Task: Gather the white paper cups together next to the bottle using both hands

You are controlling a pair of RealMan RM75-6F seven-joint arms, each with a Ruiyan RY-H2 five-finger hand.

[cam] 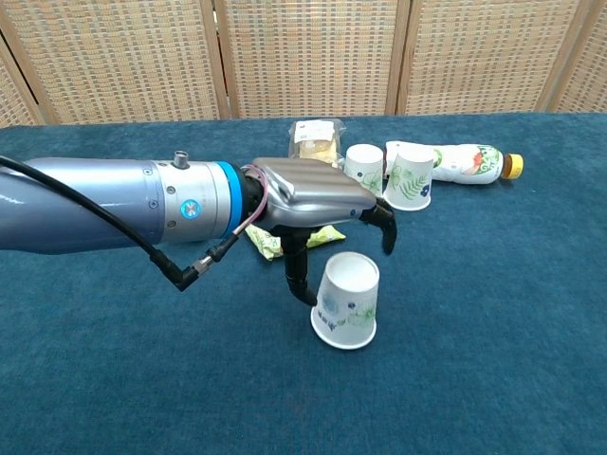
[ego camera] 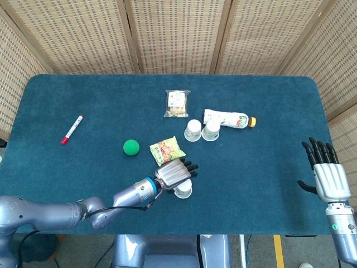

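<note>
Two white paper cups (ego camera: 193, 130) (ego camera: 211, 130) with leaf prints stand upside down side by side, touching the lying white bottle (ego camera: 228, 119) with an orange cap. The chest view shows them too, as cups (cam: 363, 163) (cam: 410, 176) before the bottle (cam: 465, 161). A third cup (ego camera: 183, 190) (cam: 346, 303) stands upside down near the table's front, slightly tilted. My left hand (ego camera: 175, 172) (cam: 318, 201) hovers over it with fingers spread, thumb just left of the cup; no firm hold shows. My right hand (ego camera: 328, 174) hovers at the table's right edge, fingers apart and empty.
A green-yellow snack bag (ego camera: 166, 150) lies just behind my left hand. A green ball (ego camera: 131, 147) sits left of it, and a red marker (ego camera: 71, 129) lies further left. A clear biscuit packet (ego camera: 177, 104) lies behind the two cups. Woven screens close off the back.
</note>
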